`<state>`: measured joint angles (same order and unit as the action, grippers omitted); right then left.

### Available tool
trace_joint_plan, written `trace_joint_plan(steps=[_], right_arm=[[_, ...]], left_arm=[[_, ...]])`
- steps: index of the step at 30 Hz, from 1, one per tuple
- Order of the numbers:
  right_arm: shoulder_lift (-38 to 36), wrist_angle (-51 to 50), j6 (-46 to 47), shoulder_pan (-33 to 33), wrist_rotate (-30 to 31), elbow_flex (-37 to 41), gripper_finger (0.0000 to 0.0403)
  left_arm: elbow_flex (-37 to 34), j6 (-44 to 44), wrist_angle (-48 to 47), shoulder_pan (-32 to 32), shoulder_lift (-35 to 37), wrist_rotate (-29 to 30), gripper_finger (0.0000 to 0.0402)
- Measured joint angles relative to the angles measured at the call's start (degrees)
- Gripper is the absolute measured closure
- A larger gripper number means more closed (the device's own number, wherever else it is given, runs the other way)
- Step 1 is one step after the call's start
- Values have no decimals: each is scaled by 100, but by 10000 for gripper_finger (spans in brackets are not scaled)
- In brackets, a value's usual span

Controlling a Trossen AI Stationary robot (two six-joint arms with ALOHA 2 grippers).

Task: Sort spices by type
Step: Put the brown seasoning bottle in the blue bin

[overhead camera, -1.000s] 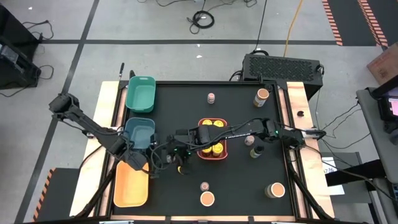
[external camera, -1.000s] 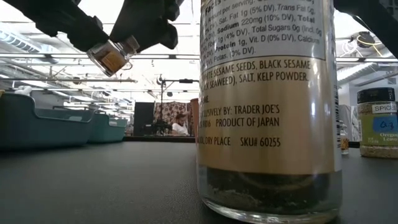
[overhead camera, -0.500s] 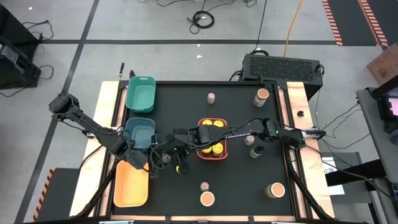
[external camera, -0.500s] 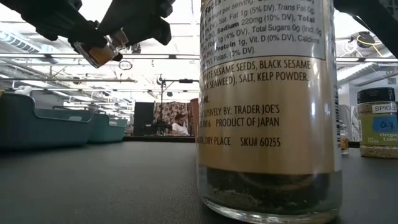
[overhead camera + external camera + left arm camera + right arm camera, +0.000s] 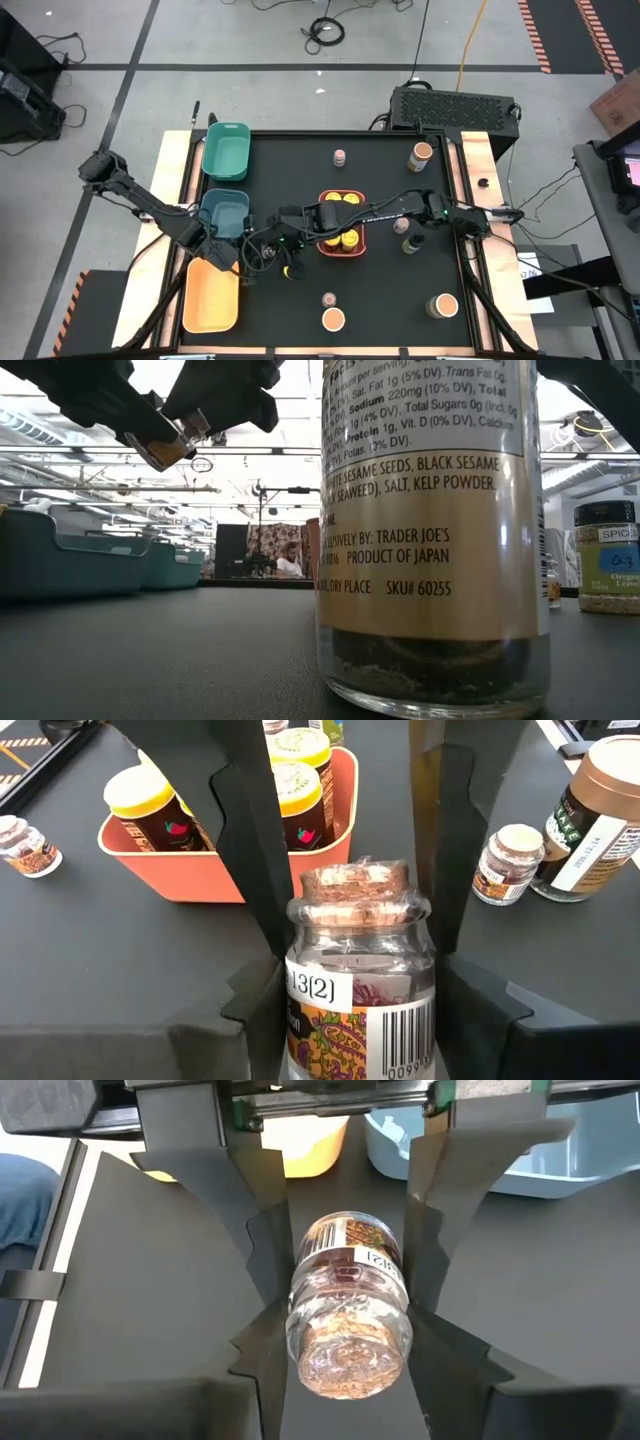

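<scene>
A small glass spice jar (image 5: 358, 970) with a pinkish-brown cork lid (image 5: 357, 892) and a barcode label hangs in the air between both grippers, left of the coral tray (image 5: 341, 246). My left gripper (image 5: 360, 982) and my right gripper (image 5: 348, 1325) are both shut on it, facing each other. The jar lies tilted, its lid end (image 5: 348, 1352) toward the right arm. In the low view the jar (image 5: 165, 448) shows high above the table between the two dark grippers. My left gripper pinches the jar's labelled body (image 5: 300, 1010) between its two fingers, one on each side, coming slanting down from the table's left. The jar is clear of the table. My right gripper pinches the same jar nearer its lid end (image 5: 300, 1315), one finger on each side, slanting down from the table's right. The lid faces the right wrist.
The coral tray holds several yellow-lidded jars (image 5: 150, 800). A green tray (image 5: 225, 150), a teal tray (image 5: 225, 210) and a yellow tray (image 5: 212, 295) line the left edge. Loose jars stand at the far side (image 5: 421, 153), right of the coral tray (image 5: 412, 240) and near the front (image 5: 333, 320). One large jar (image 5: 430, 530) fills the low view.
In the low view the jar has shifted a little toward the left arm and sits further between the left gripper's fingers, which have closed in on it. Both arms have kept their places.
</scene>
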<state>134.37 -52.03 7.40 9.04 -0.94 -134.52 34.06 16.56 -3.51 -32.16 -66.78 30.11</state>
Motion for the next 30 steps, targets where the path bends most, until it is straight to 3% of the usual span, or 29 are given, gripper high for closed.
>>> trace_joint_plan(steps=[4,10,16,20,24,30], right_arm=[[0,-9,-79,0,-14,0,223],[-2,-17,-184,-7,-107,0,154],[-122,-299,-619,-64,-80,-6,107],[-288,-720,-781,-79,285,0,100],[-637,-1199,-952,-37,1264,0,103],[-1249,-1737,-1086,-58,1317,476,103]], left_arm=[[0,0,7,0,0,-2,208],[-2,-128,7,-4,0,9,208],[-10,-250,209,-4,2,541,208],[-4,-334,176,-6,115,1011,208],[0,-398,1,-7,537,1172,208],[0,224,-1141,-7,1522,2119,208]])
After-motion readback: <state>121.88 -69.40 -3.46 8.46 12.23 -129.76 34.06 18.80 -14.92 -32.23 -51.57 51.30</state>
